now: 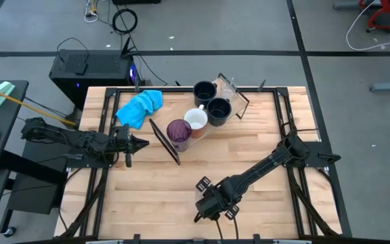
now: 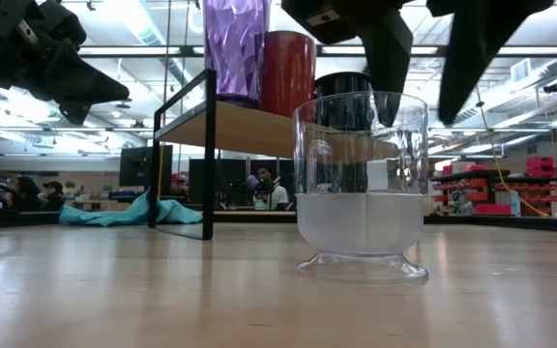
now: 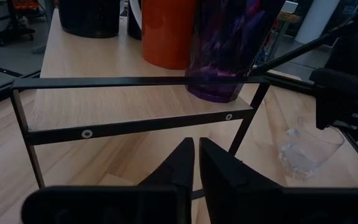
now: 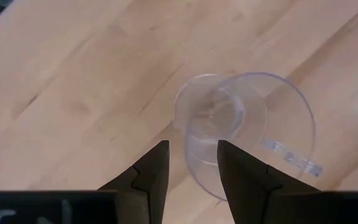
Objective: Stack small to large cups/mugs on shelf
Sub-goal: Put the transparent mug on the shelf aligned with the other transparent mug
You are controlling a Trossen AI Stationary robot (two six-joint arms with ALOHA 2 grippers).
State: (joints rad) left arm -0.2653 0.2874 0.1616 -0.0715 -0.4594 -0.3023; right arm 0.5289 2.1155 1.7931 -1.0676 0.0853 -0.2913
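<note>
At the left side of the table, the left gripper (image 1: 138, 143) hangs well above the wooden tabletop (image 1: 263, 146), beside the open front of the shelf. Its two dark fingers (image 3: 185, 163) are pressed almost together and carry nothing, so I judge this arm is waiting clear of the work. Behind it, a crumpled turquoise cloth (image 1: 139, 107) lies near the table's far edge.

Going to the right, the light wooden shelf board on a thin black wire frame (image 1: 233, 115) stands toward the back of the table. On it stand the translucent purple tumbler (image 1: 179, 133), a mug that is white inside and orange-red outside (image 1: 196, 119), and two dark navy mugs (image 1: 219, 111). The cups stand close together in a group, probably to leave room for the last ones. At the board's far end something clear seems to stand, but I cannot tell what it is.

Further right and nearer the front edge, the right gripper (image 4: 191, 163) points down over a small clear glass with a handle (image 2: 361, 184), which stands upright on the tabletop, not yet on the shelf. The jaws stand apart above its rim and do not yet grip it. In my judgement, they are lined up this way so that one finger may go inside the rim and one outside.
</note>
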